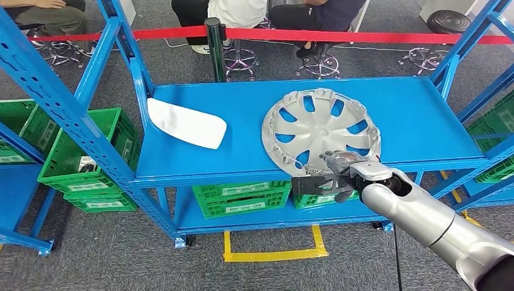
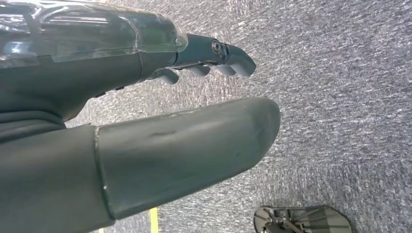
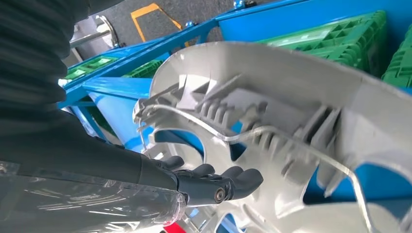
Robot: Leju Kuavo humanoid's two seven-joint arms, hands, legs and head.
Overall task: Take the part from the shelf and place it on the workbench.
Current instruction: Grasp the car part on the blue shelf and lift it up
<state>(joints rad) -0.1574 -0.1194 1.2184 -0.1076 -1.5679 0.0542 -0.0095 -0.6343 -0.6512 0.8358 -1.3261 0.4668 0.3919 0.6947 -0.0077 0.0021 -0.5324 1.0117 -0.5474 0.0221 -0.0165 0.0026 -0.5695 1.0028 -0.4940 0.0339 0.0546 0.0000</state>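
Setting: blue shelf (image 1: pixel 418 115) on grey carpet, green crates (image 1: pixel 242 197) below, red barrier tape (image 1: pixel 363 36) behind.
Part: silver wheel cover (image 1: pixel 321 124) lies on the shelf near the front edge, beside a white panel (image 1: pixel 185 123).
Right hand (image 1: pixel 330 176): at the cover's near rim, fingers (image 3: pixel 218 179) open and reaching over it; not yet gripping it.
Left hand (image 2: pixel 145 121): hangs over the carpet, fingers apart, holding nothing.

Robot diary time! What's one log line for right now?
right hand: fingers open at hubcap rim | hubcap: on blue shelf | left hand: empty, above floor
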